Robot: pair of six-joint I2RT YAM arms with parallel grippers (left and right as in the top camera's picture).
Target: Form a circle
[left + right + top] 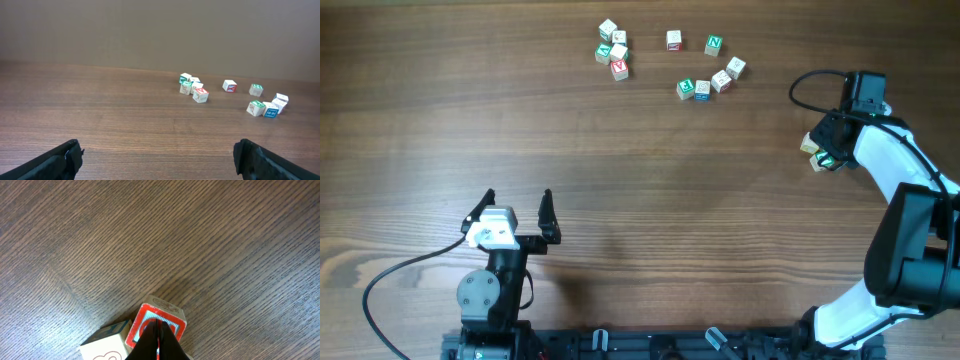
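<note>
On the table (620, 160) most blocks (702, 89) lay in two loose clusters at the far side — no circle was yet formed. The left claw (517, 205) was parked wide. The right claw (156, 336), pinched shut on nothing, was set over a red block (167, 316) touching others — a push toward the clusters was judged next.

Lettered cubes (702, 89) lie in a tight cluster (619, 68), a loose arc (714, 44), and a small group far right
</note>
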